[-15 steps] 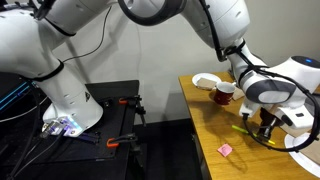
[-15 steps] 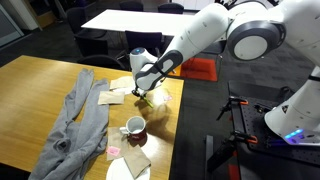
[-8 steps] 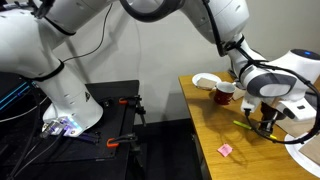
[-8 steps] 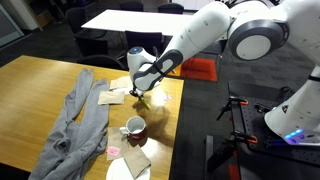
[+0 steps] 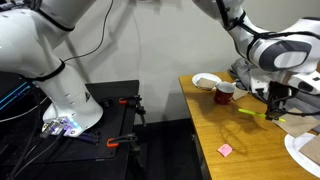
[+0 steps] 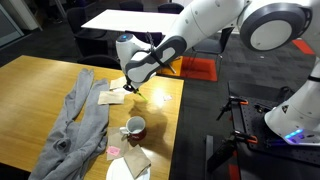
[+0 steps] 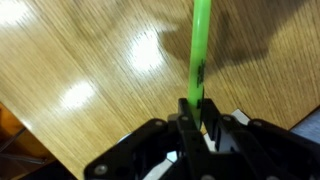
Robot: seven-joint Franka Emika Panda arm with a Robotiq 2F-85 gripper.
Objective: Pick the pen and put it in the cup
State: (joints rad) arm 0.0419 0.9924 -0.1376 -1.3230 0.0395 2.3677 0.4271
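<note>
Claw (image 7: pixel 196 114) clamped on the pen (image 7: pixel 201 45), long axis roughly level, running straight ahead over table (image 7: pixel 80 60)

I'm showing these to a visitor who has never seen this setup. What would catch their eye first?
The bright green pen stands out first, clamped in the gripper and held over the wooden table in the wrist view. Next comes the dark red mug near the table's edge, with a grey cloth sprawled beside it in an exterior view.
</note>
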